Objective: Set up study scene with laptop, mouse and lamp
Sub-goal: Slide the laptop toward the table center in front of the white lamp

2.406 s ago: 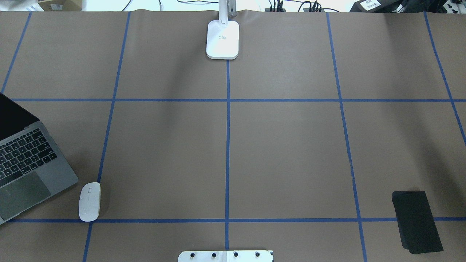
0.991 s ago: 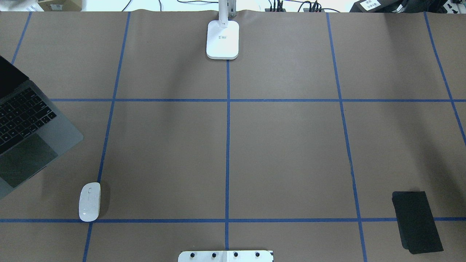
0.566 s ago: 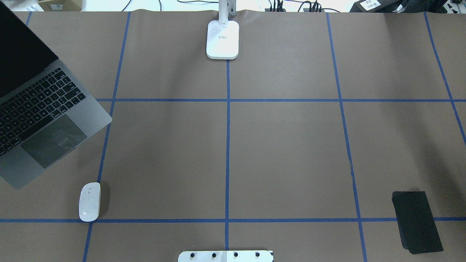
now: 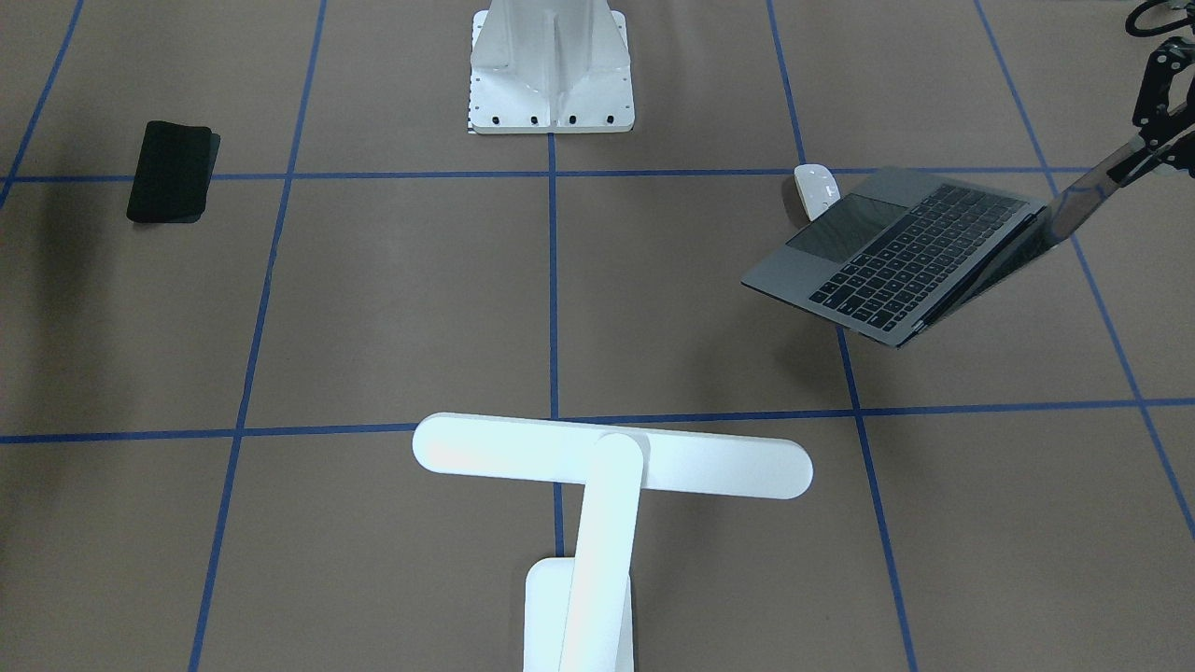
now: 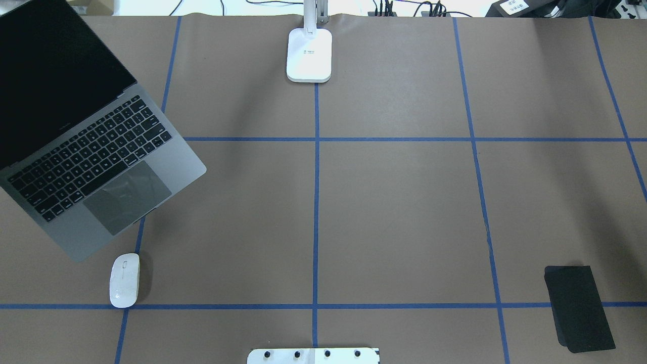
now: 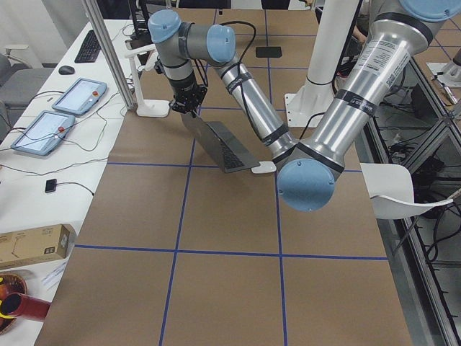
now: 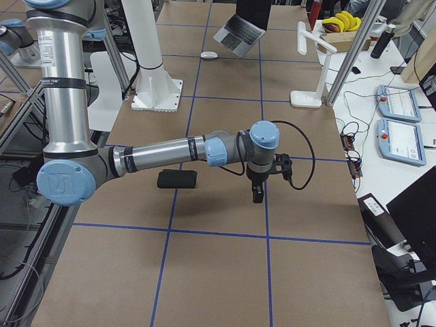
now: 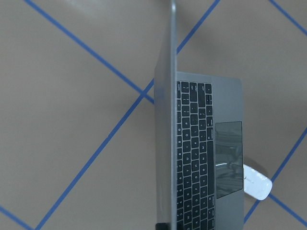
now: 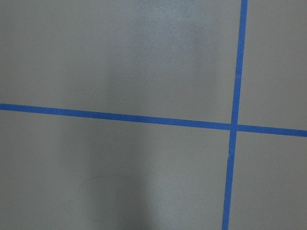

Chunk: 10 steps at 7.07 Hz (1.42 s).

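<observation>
The open grey laptop (image 5: 101, 156) hangs tilted over the table's left part, its dark screen toward the far edge. My left gripper (image 4: 1141, 157) is shut on the top edge of the laptop's (image 4: 896, 257) lid. In the left wrist view the lid shows edge-on beside the laptop (image 8: 201, 153) keyboard. The white mouse (image 5: 124, 280) lies flat just nearer than the laptop's front corner. At the far middle edge stands the white lamp (image 5: 309, 54), its bar head (image 4: 611, 457) level. My right gripper (image 7: 257, 196) points down over bare table; I cannot tell if it is open.
A black rectangular mat (image 5: 579, 308) lies at the near right. The white bolted bracket (image 5: 313, 355) sits at the near middle edge. Blue tape lines (image 5: 316, 202) divide the brown table cover into squares. Screens and cables lie beyond the far edge.
The laptop has travelled from the table's left edge toward the far side and inward, rising into fuller view. Mouse, lamp and mat have not moved.
</observation>
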Motion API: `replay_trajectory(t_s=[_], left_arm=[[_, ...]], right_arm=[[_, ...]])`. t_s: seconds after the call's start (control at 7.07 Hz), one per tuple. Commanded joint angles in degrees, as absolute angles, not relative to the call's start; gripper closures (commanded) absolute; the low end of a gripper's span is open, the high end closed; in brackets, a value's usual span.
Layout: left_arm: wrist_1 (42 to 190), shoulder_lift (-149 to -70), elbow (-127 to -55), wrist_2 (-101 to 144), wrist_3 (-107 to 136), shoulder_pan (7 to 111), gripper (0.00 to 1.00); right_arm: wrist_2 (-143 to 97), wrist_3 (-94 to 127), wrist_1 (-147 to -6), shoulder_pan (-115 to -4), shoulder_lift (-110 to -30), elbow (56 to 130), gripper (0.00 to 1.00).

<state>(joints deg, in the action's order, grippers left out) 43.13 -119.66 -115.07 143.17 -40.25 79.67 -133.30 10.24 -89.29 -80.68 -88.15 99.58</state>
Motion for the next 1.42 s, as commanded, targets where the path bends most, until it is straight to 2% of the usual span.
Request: replay_trajectory(t_s=[0.0, 0.42, 0.85, 1.27], left_arm=[[43.33, -124.52, -114.53, 143.00, -38.06, 75.26, 1.00], [50.33, -130.15, -110.85, 142.30, -29.74, 68.92, 1.00], [51.59, -139.63, -103.64, 137.83, -29.62, 65.93, 1.00], [51.85, -142.03, -103.71, 134.22, -29.62, 62.07, 1.00]], right_arm=[[-133.33, 10.28, -89.30, -80.68, -88.15, 99.58, 0.00], [-133.24, 10.20, -89.38, -80.68, -88.24, 99.49, 0.00], [-133.07, 10.28, -89.56, -80.68, -89.12, 99.32, 0.00], [-133.15, 11.95, -89.65, -80.68, -89.65, 99.14, 0.00]])
